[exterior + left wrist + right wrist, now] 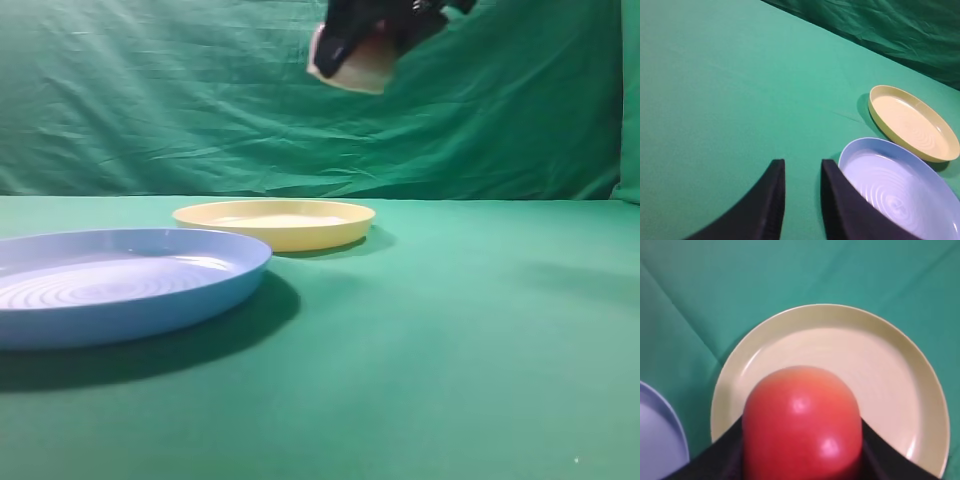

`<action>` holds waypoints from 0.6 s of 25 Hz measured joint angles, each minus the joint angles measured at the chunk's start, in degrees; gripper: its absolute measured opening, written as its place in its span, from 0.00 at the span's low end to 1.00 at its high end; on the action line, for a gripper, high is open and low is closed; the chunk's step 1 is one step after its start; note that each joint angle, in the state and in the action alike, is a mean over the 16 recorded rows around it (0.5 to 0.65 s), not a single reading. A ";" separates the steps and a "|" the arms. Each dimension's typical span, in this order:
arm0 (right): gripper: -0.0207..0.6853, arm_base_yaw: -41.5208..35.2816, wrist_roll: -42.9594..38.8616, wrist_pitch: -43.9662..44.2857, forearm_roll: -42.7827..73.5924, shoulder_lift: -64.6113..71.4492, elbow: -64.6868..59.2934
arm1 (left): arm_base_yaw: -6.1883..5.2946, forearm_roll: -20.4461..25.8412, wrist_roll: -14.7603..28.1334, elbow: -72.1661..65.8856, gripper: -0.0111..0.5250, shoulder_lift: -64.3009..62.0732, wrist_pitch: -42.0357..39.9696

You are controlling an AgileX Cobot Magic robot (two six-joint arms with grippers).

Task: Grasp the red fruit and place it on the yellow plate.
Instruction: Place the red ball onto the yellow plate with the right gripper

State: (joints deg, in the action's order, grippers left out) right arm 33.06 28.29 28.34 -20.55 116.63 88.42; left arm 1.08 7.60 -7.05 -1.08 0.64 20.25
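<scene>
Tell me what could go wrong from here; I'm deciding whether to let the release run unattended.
1. The right gripper holds the red fruit well above the yellow plate; released from there, the rounded fruit might bounce or roll over the shallow rim.
2. The blue plate sits close beside the yellow one, so a stray fruit could end up there.

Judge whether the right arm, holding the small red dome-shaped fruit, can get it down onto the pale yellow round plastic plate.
Probably yes. The right gripper, shut on the red fruit, hangs above the yellow plate, whose surface looks bare. The light-blue plate sits off to the side.
</scene>
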 joint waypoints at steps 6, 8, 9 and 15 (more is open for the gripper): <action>0.72 0.56 0.00 -0.55 0.51 5.65 4.32 | 0.00 0.00 0.00 0.00 0.31 0.00 0.00; 0.78 0.40 0.00 -0.04 0.87 6.20 5.33 | 0.00 0.00 0.00 0.00 0.31 0.00 0.00; 0.80 0.26 0.00 0.39 1.07 6.11 5.77 | 0.00 0.00 0.00 0.00 0.31 0.00 0.00; 0.82 -1.14 -0.06 6.36 2.36 1.99 8.01 | 0.00 0.00 0.00 0.00 0.31 0.00 0.00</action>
State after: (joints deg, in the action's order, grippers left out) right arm 31.92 28.23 34.70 -18.18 118.62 96.43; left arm 1.08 7.60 -7.05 -1.08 0.64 20.25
